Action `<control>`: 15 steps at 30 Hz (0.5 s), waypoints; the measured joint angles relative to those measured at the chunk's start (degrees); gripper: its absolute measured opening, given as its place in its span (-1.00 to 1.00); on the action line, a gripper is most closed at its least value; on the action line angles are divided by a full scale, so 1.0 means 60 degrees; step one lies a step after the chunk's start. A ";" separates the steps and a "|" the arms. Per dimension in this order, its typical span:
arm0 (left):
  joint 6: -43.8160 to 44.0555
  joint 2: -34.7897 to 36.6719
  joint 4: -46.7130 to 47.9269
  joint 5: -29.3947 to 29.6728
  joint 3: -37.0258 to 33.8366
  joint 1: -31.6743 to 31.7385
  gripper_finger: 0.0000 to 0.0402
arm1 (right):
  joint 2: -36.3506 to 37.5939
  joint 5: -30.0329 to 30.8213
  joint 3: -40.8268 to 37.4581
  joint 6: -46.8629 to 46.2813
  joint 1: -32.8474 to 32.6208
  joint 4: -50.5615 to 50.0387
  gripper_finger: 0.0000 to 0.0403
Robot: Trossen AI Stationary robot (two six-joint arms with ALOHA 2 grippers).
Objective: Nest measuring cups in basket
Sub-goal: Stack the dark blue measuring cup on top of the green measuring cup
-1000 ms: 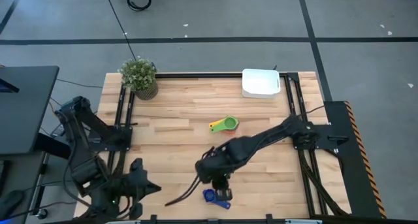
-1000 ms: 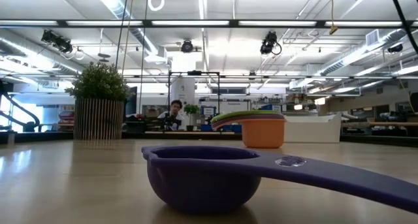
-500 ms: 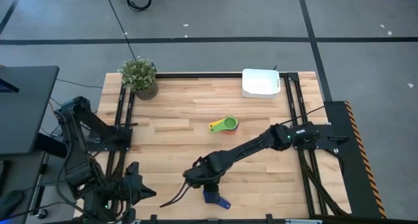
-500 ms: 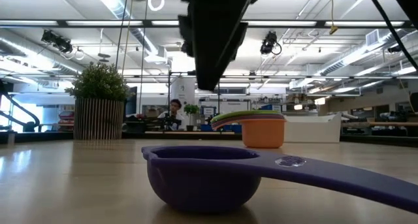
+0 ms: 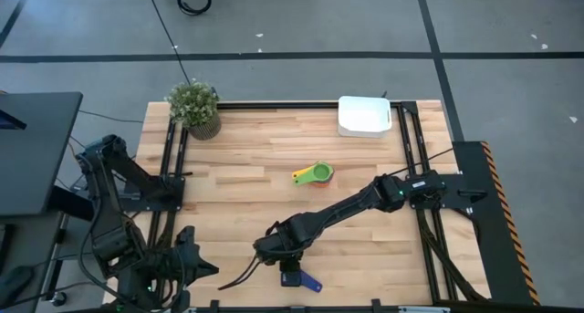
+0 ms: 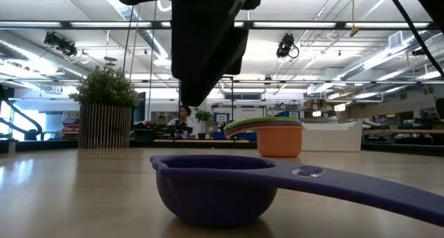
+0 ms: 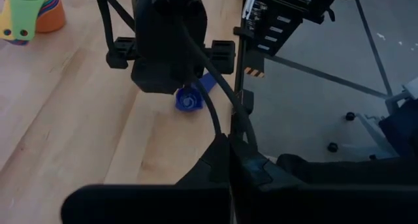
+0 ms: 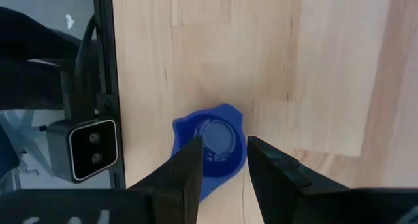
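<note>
**Right gripper poised over the blue cup**

You have the potted plant and white basket along the far edge, the nested cup stack mid-table. Your right gripper hangs partly open above the dark blue cup, gripping nothing. That cup sits upright by the near edge. Your left gripper waits closed, off-table.

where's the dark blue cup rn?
High view: the dark blue cup lies on the table's near edge, just under the right gripper, away from the nested stack.

Right gripper hangs low, seemingly part-open and empty; left gripper rests shut.
</note>
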State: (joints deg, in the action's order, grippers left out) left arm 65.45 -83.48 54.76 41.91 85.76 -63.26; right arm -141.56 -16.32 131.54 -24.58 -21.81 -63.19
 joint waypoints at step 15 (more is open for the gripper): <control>-0.0011 0.0000 -0.0025 -0.0002 0.0000 0.0004 -0.99 | -0.0004 0.0831 -0.1167 -0.0145 -0.0274 0.0508 -0.37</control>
State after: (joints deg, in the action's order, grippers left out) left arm 65.39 -83.48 54.61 41.90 85.76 -63.24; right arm -141.58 -11.33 124.53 -25.45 -23.46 -60.14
